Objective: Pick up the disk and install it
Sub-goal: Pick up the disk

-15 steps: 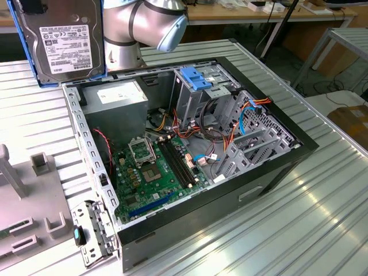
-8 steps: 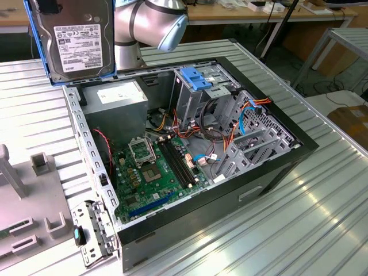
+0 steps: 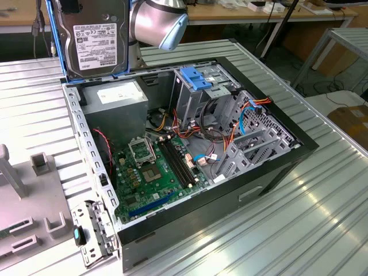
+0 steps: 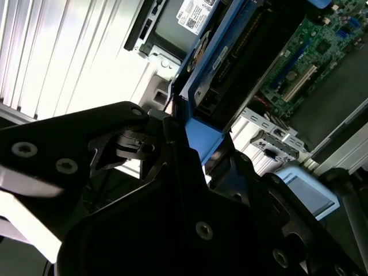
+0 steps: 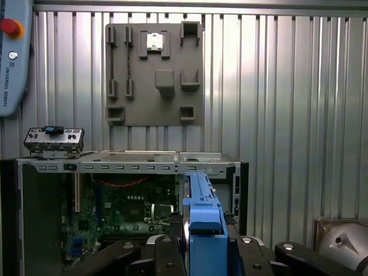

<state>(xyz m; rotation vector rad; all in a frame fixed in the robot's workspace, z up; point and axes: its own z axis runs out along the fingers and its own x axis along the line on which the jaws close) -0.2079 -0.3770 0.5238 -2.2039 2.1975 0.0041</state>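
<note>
The disk (image 3: 92,43) is shown label-out in the exterior view. In the first wrist view, the gripper (image 5: 204,253) is seen clenched on it.

Bright daylight, glare on ribbed table (image 3: 322,230)

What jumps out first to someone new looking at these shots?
The disk hangs in the air at the exterior view's upper left, above the open computer case. In the first wrist view it sits edge-on in the gripper, blue rail facing the camera. Inside the case, the green motherboard lies exposed on the floor.
</note>
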